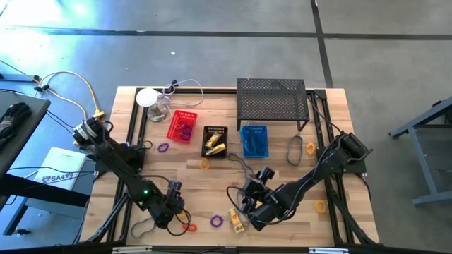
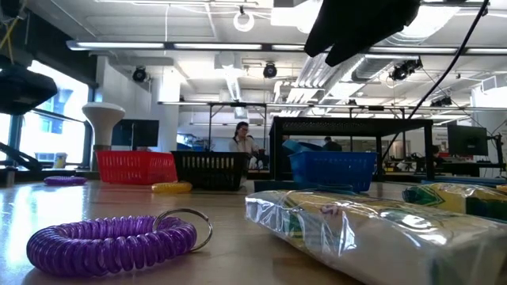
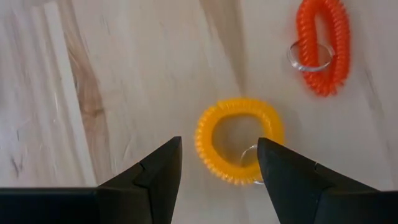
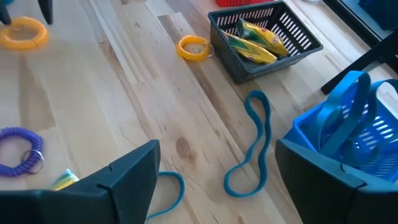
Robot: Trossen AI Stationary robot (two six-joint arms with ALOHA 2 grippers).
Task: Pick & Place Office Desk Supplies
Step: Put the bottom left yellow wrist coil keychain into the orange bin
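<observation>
Left wrist view: left gripper [image 3: 219, 168] part open, empty, poised over yellow coil ring [image 3: 239, 140] on table [image 3: 124, 74]; orange coil ring [image 3: 322, 43] lies near that ring. Right gripper [image 4: 217, 180] open, empty, near blue band.

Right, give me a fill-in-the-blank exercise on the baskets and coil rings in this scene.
1. The left gripper hangs open over a coil ring coloured ____.
2. The yellow packets lie in the ____ basket.
3. In the low view, the coil ring nearest the camera is ____.
4. The blue band on the table lies beside the ____ basket.

Missing words: yellow; black; purple; blue
</observation>
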